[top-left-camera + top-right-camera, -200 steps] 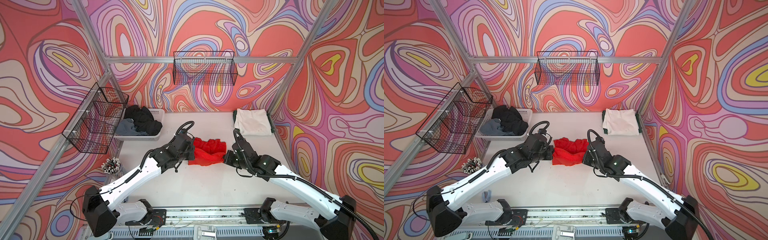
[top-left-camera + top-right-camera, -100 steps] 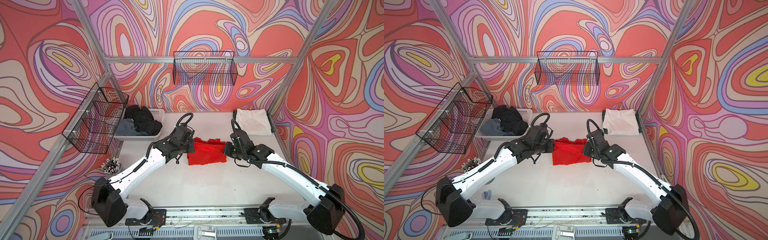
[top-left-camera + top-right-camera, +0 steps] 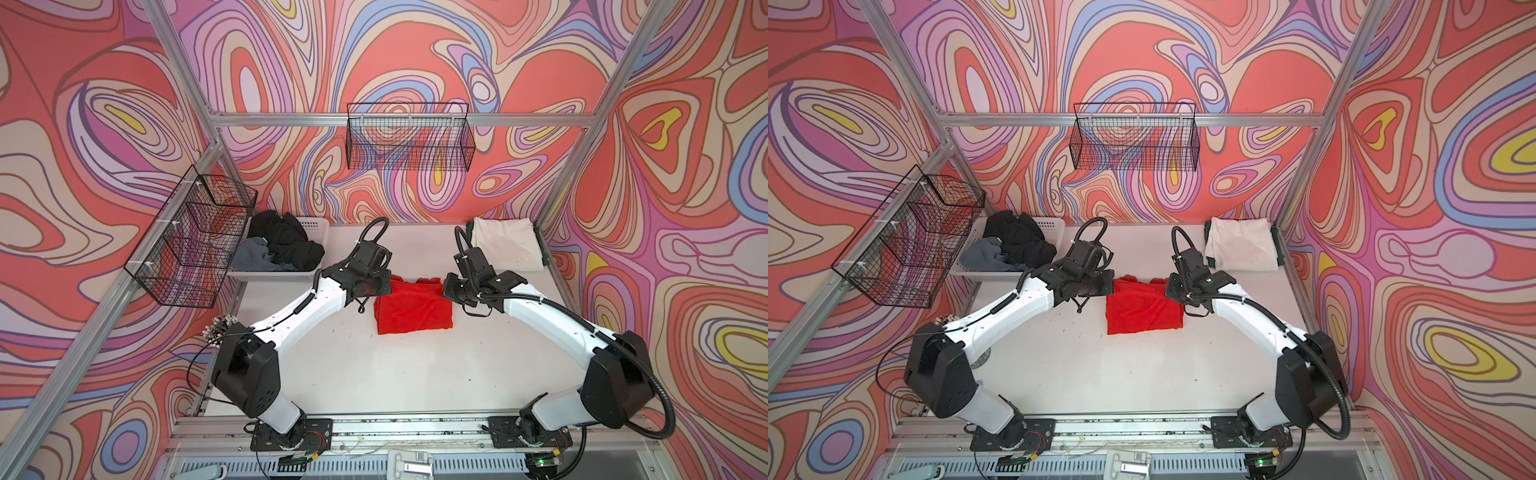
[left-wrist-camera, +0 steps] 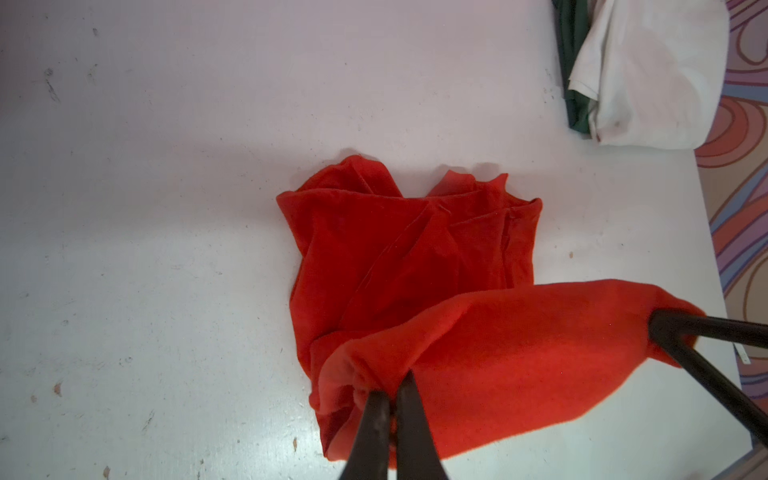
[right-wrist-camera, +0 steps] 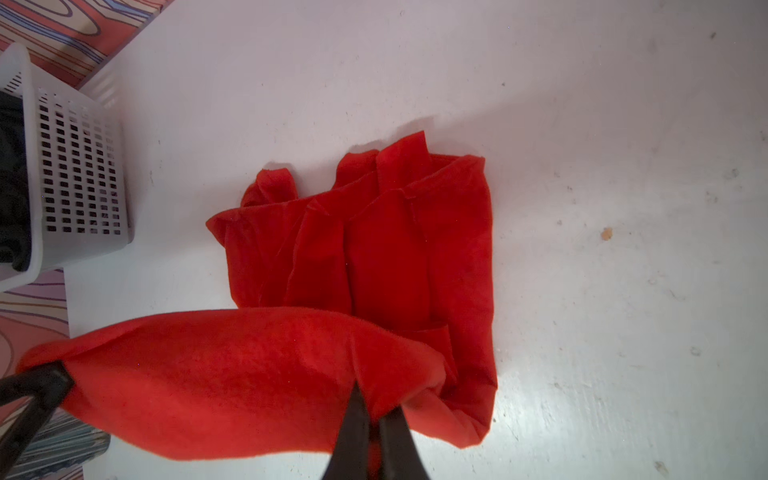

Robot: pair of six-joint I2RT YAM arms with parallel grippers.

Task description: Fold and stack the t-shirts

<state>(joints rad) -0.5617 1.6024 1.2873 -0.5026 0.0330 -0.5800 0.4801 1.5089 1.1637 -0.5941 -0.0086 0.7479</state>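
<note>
One red t-shirt (image 3: 411, 309), mid-surface (image 3: 395, 374). One white t-shirt (image 3: 505, 245) stacked on one dark green t-shirt (image 4: 571, 62), back right corner. One white plastic basket (image 3: 316, 226) back left: one grey t-shirt (image 3: 253, 257), plus black t-shirts (image 3: 286, 241), count unclear. Two grippers.

Since a second ago both arms have reached further back, and the red t-shirt's front fold is now held up over the rumpled rest.

Left gripper (image 4: 392, 388) is clenched on one corner of the raised red fold, right gripper (image 5: 370, 399) on the other. The fold is stretched between them, the rest lying underneath.

One red t-shirt (image 3: 412, 309), one white t-shirt (image 3: 505, 243), two wire baskets (image 3: 409, 139), one plastic basket (image 3: 318, 227).
</note>
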